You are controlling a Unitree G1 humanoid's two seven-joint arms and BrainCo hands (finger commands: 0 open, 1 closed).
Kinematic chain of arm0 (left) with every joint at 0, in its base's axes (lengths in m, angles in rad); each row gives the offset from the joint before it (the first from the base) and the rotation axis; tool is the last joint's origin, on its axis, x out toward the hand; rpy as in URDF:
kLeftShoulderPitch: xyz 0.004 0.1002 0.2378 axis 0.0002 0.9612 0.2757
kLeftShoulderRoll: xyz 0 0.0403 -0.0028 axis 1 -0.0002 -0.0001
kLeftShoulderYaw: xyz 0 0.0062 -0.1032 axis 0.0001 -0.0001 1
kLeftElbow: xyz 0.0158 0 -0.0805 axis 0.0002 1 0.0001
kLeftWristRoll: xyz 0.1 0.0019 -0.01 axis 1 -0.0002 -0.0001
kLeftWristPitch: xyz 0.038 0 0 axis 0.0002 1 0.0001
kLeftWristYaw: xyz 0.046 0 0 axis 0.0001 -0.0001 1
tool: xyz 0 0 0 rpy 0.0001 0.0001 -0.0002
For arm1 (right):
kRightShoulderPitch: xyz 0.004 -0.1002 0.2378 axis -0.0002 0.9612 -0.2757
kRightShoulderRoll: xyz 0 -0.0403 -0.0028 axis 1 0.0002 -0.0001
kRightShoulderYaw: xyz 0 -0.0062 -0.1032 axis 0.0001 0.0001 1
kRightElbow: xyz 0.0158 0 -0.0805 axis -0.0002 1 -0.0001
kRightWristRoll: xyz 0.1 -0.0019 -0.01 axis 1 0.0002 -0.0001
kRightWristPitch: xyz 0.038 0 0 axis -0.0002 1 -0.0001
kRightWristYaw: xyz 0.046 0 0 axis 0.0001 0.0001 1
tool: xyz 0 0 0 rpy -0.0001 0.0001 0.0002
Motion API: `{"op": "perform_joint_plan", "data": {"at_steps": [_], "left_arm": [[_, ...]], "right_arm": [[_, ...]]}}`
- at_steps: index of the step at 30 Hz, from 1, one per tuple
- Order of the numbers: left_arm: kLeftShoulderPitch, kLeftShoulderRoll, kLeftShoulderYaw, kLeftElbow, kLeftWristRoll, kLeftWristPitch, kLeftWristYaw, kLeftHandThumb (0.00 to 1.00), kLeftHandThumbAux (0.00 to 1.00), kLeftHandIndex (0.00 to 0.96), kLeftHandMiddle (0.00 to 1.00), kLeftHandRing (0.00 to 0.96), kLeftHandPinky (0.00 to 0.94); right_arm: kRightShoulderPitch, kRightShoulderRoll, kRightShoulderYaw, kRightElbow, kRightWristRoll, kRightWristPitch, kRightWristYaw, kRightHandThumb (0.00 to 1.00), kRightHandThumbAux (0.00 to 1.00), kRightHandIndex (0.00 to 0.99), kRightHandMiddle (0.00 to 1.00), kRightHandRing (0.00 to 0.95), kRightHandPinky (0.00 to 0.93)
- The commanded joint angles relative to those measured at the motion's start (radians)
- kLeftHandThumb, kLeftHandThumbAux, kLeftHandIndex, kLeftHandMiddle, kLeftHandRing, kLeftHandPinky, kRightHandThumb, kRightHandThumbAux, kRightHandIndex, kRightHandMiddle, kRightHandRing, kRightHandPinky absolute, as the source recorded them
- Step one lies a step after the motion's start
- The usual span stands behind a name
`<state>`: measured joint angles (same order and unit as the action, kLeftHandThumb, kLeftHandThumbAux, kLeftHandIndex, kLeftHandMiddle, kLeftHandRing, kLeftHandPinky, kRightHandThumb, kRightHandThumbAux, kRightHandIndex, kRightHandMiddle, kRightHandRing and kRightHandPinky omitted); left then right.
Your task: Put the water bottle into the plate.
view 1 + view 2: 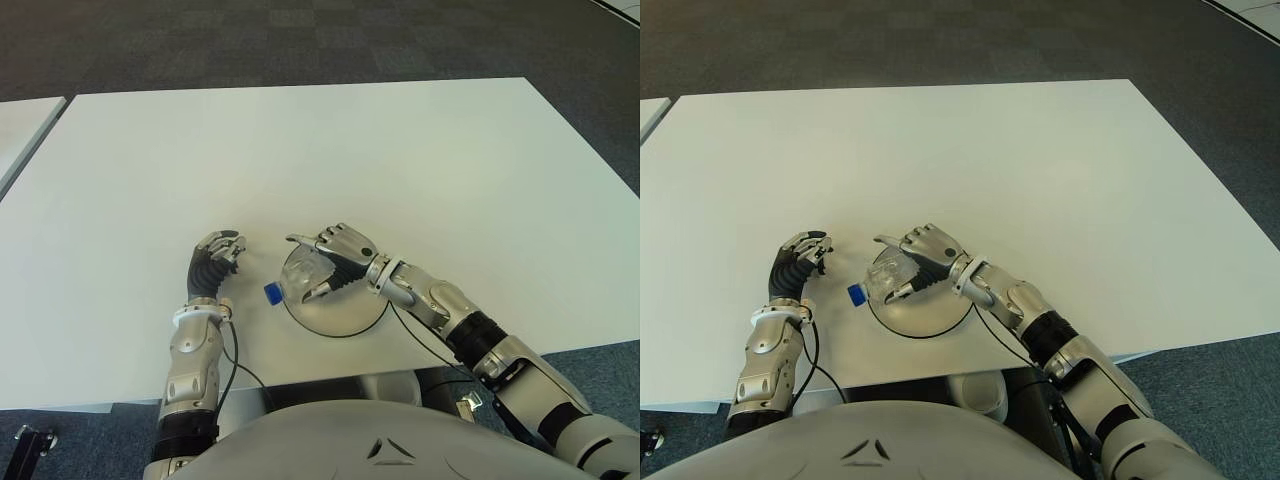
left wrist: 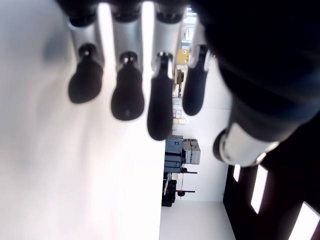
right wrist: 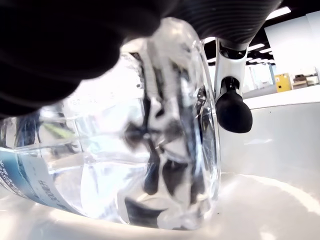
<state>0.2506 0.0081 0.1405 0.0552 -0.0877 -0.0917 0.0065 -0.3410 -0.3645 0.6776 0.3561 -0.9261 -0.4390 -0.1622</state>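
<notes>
- Water bottle (image 1: 298, 275) is lying on its side in the plate (image 1: 350, 318), one bottle and one plate on show, blue cap (image 1: 272, 292) poking out over the plate's rim toward the robot's left.
- Right hand (image 1: 335, 258) is draped over the clear body, fingers (image 1: 302, 241) curled around it from above, thumb low on the near side; the hand is opening around the bottle.
- Plate sits near the front edge of the white bench (image 1: 400, 160), just to the right of the left hand (image 1: 213, 262).
- Left hand shows beside the plate on its left, apart from the blue cap, fingers bent inward and holding nothing.
- Right wrist view gives what the eye views can't: the bottle's ribbed clear wall (image 3: 165, 130) pressed right up under the palm, a strip of blue label (image 3: 30, 182) at its lower edge, the bottle's underside down on the plate's pale surface (image 3: 260, 210), and one dark fingertip (image 3: 233, 112) just off the plastic.
- Left wrist view shows four dark fingertips (image 2: 127, 97) in a row with the thumb across from them, nothing between, bench below.
</notes>
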Motion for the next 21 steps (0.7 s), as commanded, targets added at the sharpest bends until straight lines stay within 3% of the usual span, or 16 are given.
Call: {"op": "perform_joint_plan", "data": {"at_steps": [1,21], "left_arm": [[0.01,0.0,-0.001,0.011,0.005,0.012,0.003,0.838,0.679,0.399,0.565,0.746,0.736],[0.007,0.002,0.0,0.021,-0.003,-0.001,-0.006,0.838,0.678,0.4,0.557,0.75,0.738]], "right_arm": [[0.03,-0.016,0.01,-0.007,-0.024,0.024,0.033,0.418,0.187,0.0,0.0,0.0,0.0],[0.069,-0.053,-0.001,-0.139,-0.025,0.086,0.174,0.492,0.138,0.0,0.0,0.0,0.0]]}}
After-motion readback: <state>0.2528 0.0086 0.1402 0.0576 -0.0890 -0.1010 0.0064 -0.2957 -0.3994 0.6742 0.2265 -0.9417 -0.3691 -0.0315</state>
